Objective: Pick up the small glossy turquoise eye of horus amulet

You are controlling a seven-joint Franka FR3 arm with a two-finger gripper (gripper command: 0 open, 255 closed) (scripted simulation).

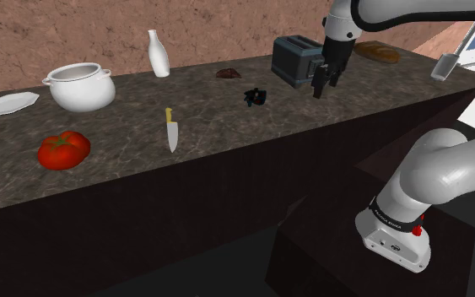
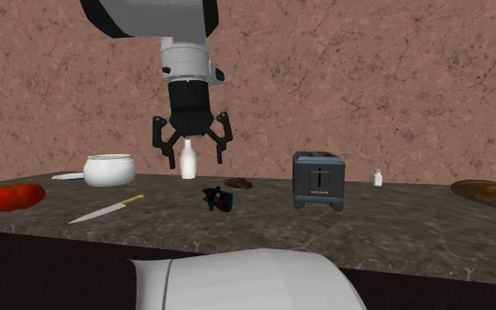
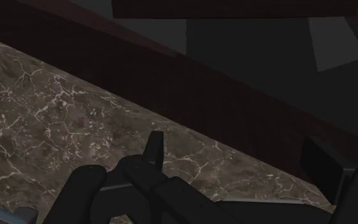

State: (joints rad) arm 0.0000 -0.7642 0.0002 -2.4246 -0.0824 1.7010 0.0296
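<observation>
Currently the gripper (image 2: 193,145) is hovering near the toaster (image 2: 318,180), fingers apart, not yet over the small dark amulet (image 2: 218,199) lying beside that toaster; a misaligned descent is probably risking knocking it away.

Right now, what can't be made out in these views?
Amulet: shoulder view, too small and dark to read its shape.
Toaster: shoulder view, the fingers cover its right end.
Bread: cut off by the second exterior view's right edge.
Brown lump: shoulder view, too small to identify.
</observation>
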